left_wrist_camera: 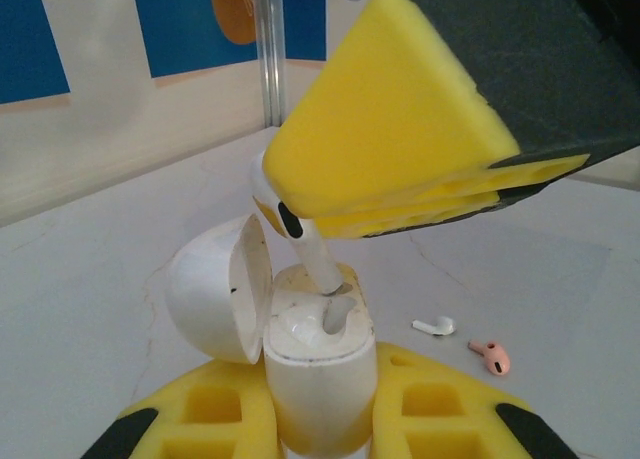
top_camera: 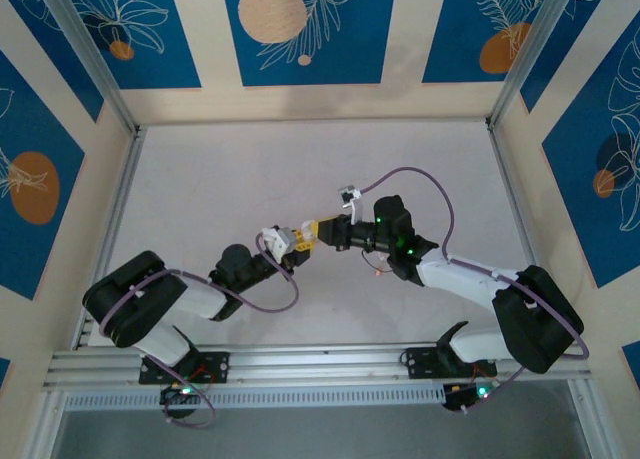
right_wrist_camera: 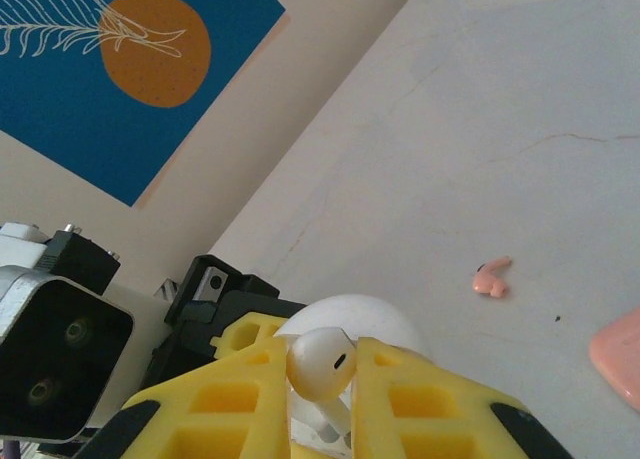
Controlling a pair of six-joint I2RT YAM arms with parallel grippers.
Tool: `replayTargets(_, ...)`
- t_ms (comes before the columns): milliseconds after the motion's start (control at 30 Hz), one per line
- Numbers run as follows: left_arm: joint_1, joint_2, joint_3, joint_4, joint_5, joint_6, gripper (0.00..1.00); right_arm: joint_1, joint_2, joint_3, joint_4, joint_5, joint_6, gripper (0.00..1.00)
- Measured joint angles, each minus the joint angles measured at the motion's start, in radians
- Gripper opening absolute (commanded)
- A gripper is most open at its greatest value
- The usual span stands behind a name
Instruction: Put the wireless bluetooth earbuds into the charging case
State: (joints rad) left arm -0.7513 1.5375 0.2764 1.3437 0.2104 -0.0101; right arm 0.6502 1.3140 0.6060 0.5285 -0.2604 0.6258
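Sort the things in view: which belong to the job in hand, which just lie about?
In the job:
open white charging case, in left gripper
white earbud, in right gripper
second white earbud, likely next

Lying about:
pink earbud
pink case

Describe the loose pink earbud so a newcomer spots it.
In the left wrist view, find the white case in the left gripper. Right of it on the table lie two earbuds; the pink earbud is rightmost, salmon beside a white earbud.

White earbud [left_wrist_camera: 311, 250] stem-down at open white case [left_wrist_camera: 320, 371]
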Motion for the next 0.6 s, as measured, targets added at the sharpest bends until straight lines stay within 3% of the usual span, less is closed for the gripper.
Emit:
replayTargets(433,-0.002,-0.009,0.0,-0.002,-0.006,0.0,0.14,0.012,-0.001,-0.014,0.01,-0.006,-0.001,0.2)
replayTargets(600,-0.002,-0.014,0.0,-0.018,-0.006,0.0,0.15,0.016,-0.001,-0.014,0.001,0.006,0.0,0.25)
